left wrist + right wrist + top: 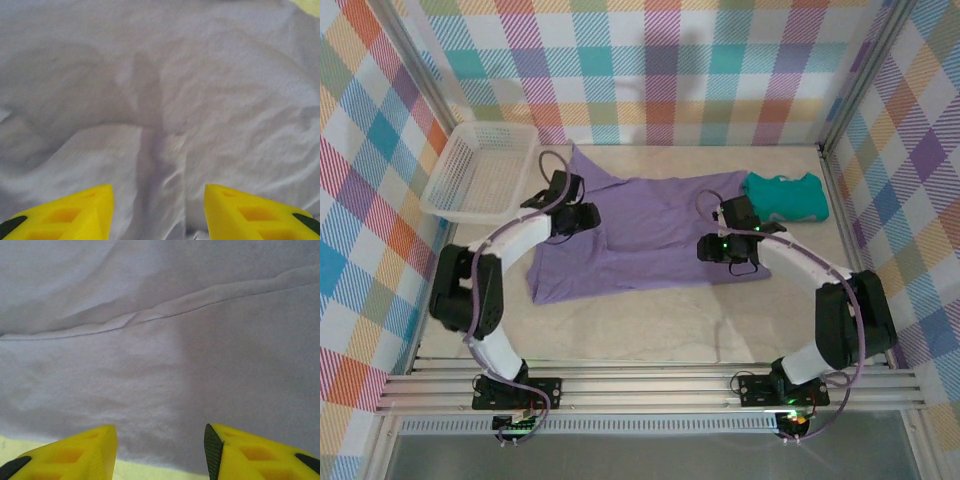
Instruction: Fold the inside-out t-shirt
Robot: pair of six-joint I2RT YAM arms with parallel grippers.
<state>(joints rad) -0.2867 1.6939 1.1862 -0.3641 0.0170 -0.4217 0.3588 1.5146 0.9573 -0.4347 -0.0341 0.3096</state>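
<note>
Left gripper (158,200): its two yellow fingers (70,212) stand apart with nothing between them, just above wrinkled lavender cloth. Right gripper (160,440): its yellow fingers (250,455) are likewise apart and empty. They hang over smoother cloth crossed by a raised seam (150,315), with the cloth's edge and a strip of pale table under the fingertips.

From above, the inside-out t-shirt (650,235) lies spread flat in the middle of the table (640,325). The left gripper is over its left side and the right gripper over its right edge. A folded teal garment (790,197) sits just beside the shirt's far right corner. A white plastic basket (480,170) stands at the far left.

Likely risks: the right fingers sit so near the edge that closing could catch only table or a single layer. Uneven grips on the two sides would skew the fold. A wide sweep on the right could drag the teal garment along.

Count: two grippers, one lavender t-shirt, one teal garment, one basket.
</note>
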